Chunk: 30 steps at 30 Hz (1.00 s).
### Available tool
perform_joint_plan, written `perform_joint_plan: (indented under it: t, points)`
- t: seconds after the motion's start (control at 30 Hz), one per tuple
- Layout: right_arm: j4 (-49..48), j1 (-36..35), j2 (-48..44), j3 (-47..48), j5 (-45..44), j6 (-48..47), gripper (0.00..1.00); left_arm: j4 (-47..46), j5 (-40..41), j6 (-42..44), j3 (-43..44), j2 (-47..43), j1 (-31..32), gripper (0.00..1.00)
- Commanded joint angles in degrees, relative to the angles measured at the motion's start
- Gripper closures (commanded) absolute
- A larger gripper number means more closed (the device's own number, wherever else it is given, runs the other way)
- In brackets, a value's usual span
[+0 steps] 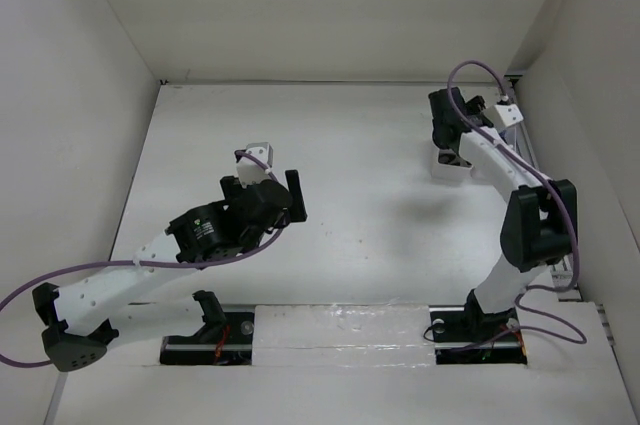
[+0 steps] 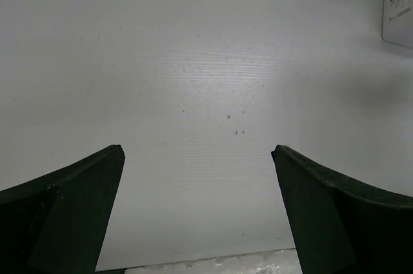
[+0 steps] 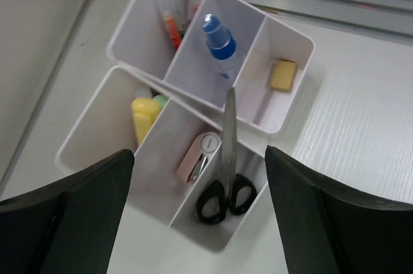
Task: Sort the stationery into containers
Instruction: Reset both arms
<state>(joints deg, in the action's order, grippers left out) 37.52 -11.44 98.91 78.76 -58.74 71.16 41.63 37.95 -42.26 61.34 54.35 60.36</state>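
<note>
Both the left end effector (image 2: 197,151) and right end effector (image 3: 200,151) gape open over a white table (image 2: 206,61) — white walls (image 1: 330,5) around.

Both arms are built of white links joined by black motor housings: the left arm (image 1: 110,290) at seven o'clock, the right arm (image 1: 495,160) at three. A purple cable (image 1: 480,64) trails along each. The left tool (image 2: 197,155) and right tool (image 3: 200,155) have broad, dark wedge-shaped fingers.
</note>
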Motion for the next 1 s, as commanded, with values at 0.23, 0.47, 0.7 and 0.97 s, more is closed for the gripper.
perform_joint_plan:
  t: [0.23,0.47,0.7,0.97]
  points:
    - [-22.14,-10.61,-26.73,-9.06,8.79,-40.45,0.00,-0.14,4.49,0.07,4.12,1.19,-0.06,0.00]
    - [-8.10,-20.45,-44.93,-10.65,19.26,-46.72,0.00,7.67,13.10,-3.70,11.94,2.96,-0.06,0.00]
    - [4.41,-26.52,-57.59,-9.59,29.79,-45.65,0.00,17.43,20.40,-10.20,15.47,-2.38,-0.06,0.00]
    - [11.69,-26.53,-70.87,-5.39,33.87,-48.04,0.00,22.53,20.93,-14.17,13.64,-9.87,-0.06,0.00]
